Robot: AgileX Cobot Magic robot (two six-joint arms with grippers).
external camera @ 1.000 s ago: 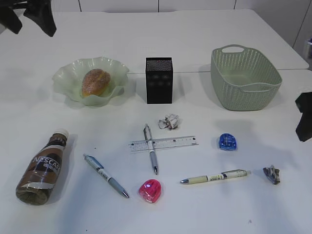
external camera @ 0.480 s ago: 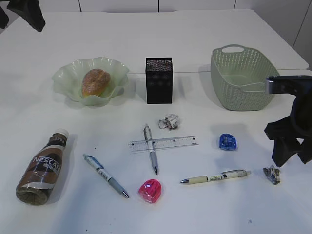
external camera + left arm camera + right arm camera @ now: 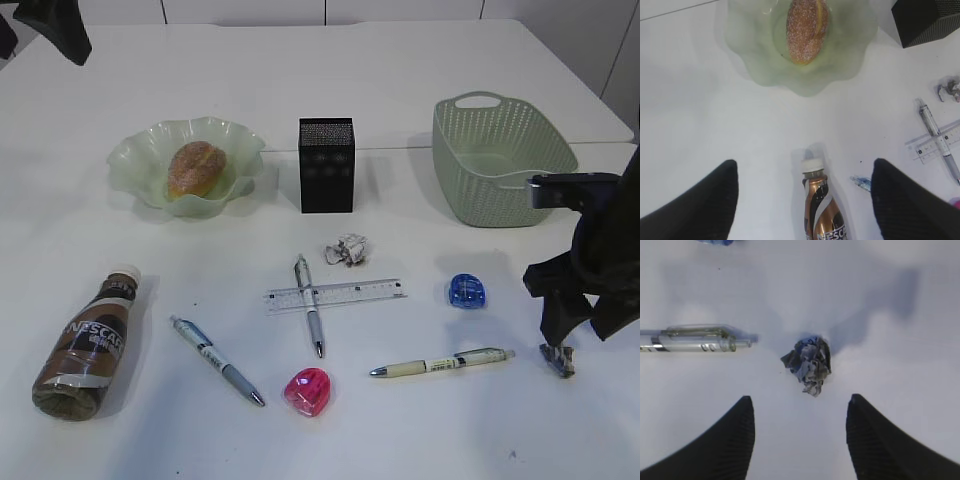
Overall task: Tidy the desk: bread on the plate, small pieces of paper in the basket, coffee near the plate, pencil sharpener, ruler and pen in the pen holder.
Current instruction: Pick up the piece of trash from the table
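The desk [image 3: 400,80] carries the bread [image 3: 196,167] lying in the plate [image 3: 135,160] at far left, the pen holder [image 3: 326,165] upright at centre and the basket [image 3: 500,165] at far right. The coffee [image 3: 88,345] lies on its side at near left, well apart from the plate. One of the small pieces of paper [image 3: 346,249] sits near the middle, just beyond the ruler [image 3: 335,295], which a pen [image 3: 309,318] crosses. Two more pens [image 3: 217,360] [image 3: 440,363], a pink pencil sharpener [image 3: 308,391] and a blue pencil sharpener [image 3: 467,291] lie along the near side. At near right the right gripper [image 3: 799,435] hangs with jaws spread above a second paper wad [image 3: 809,364], not touching it. The left gripper [image 3: 802,200], jaws wide apart and empty, hangs high up at the left.
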